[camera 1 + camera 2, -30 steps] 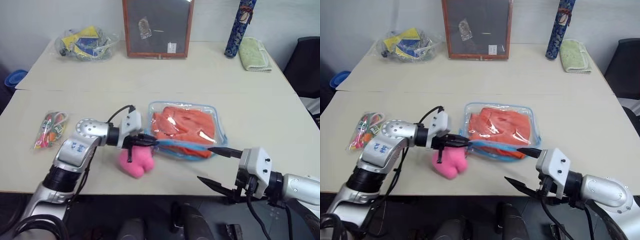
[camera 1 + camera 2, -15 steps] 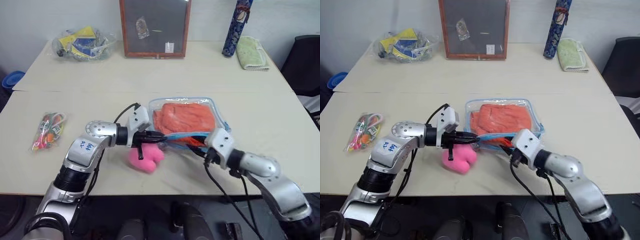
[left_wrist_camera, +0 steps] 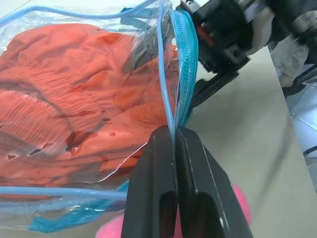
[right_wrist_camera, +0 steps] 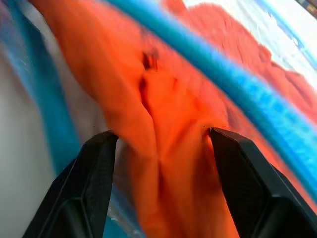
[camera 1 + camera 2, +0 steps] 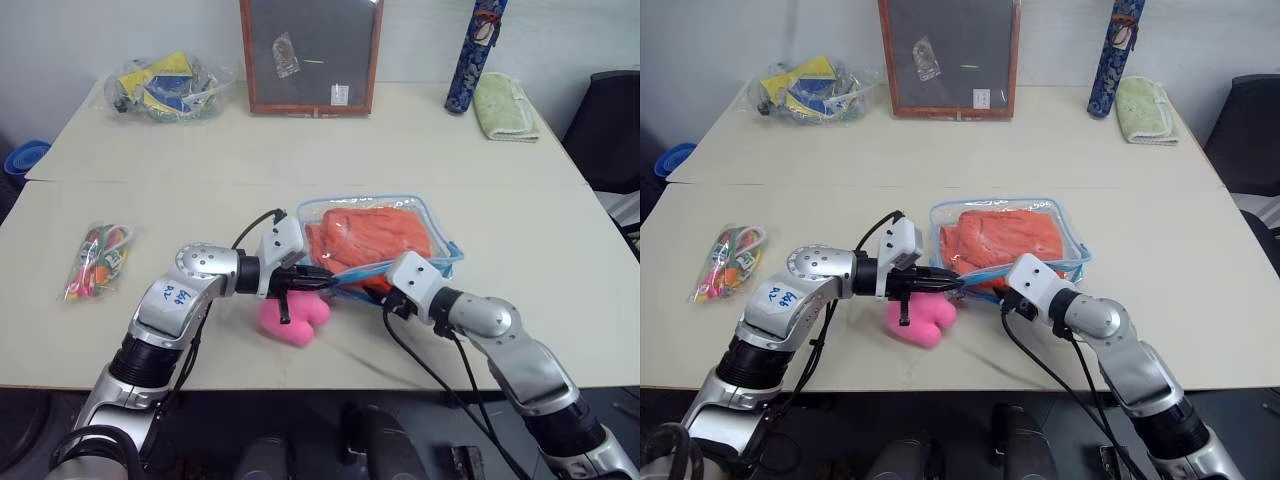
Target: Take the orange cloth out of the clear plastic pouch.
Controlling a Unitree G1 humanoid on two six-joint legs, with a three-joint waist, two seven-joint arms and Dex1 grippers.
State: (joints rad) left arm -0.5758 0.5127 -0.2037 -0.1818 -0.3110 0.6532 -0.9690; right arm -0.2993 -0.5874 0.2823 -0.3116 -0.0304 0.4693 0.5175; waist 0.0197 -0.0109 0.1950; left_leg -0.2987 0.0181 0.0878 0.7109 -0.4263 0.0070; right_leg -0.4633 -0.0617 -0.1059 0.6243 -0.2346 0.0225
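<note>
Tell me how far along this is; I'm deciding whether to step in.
Done: the left gripper is shut on the clear plastic pouch at its blue zipper edge, holding the mouth open. In hand: the right gripper is open, fingers either side of a fold of the orange cloth. Left: closing on the cloth and pulling it out; it is inside the pouch.

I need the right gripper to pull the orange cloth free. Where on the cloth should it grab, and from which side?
Probably the bunched fold of the orange cloth at the pouch's open near edge, coming in through the mouth. The left gripper pinches the clear plastic pouch by its blue zipper edge, holding it open, and the open right gripper already straddles that fold.
</note>
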